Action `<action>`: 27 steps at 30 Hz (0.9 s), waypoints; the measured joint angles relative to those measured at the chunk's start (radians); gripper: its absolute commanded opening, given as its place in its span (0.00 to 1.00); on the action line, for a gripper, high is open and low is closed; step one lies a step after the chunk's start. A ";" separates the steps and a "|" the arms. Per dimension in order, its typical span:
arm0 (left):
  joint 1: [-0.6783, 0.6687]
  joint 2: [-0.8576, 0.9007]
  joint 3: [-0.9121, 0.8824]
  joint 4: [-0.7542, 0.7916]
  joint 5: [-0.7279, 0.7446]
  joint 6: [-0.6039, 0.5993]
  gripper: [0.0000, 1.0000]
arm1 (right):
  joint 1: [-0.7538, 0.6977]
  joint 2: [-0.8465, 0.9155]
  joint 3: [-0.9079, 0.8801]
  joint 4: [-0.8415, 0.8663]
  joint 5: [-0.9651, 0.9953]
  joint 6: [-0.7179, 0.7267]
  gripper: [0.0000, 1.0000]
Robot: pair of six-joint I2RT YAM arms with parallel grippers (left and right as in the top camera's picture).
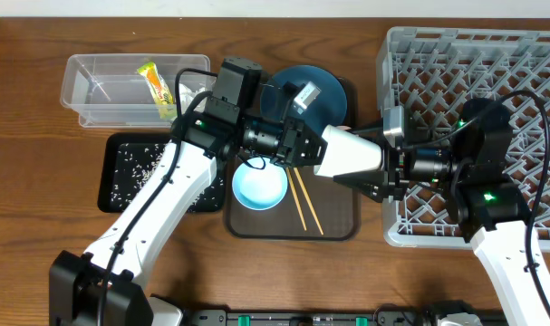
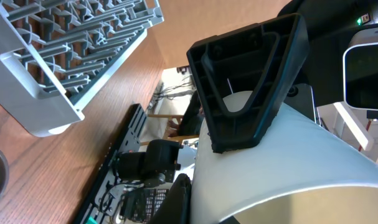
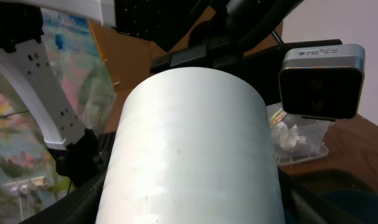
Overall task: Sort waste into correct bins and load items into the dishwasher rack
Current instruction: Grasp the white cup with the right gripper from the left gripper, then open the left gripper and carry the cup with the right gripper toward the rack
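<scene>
Between my two hands, above the brown tray (image 1: 336, 219), the white cup (image 1: 347, 152) lies on its side, its long axis running from one palm to the other. My left gripper (image 1: 303, 145) is pinched tight on the cup's wall at its own end, while my right gripper (image 1: 380, 163) has a finger on either side of the far end; I cannot tell whether they press on it. Behind my right hand stands the grey rack (image 1: 410, 45), so I judge the right arm the nearer one to carry the cup there.
</scene>
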 measured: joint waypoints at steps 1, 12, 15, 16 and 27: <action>0.000 0.000 0.000 0.001 0.000 0.000 0.06 | 0.000 0.000 0.000 0.000 0.000 0.002 0.68; 0.000 0.000 0.000 0.011 -0.002 0.003 0.32 | 0.000 0.000 0.000 -0.004 0.000 0.003 0.66; 0.000 0.000 0.000 0.016 -0.013 0.005 0.42 | 0.005 0.000 0.000 -0.025 0.003 0.004 0.66; 0.000 0.000 0.000 0.016 -0.019 0.008 0.44 | 0.007 0.000 0.000 -0.043 0.011 0.003 0.68; 0.018 0.000 0.000 -0.200 -0.340 0.119 0.61 | 0.010 0.000 0.000 -0.223 0.237 0.032 0.69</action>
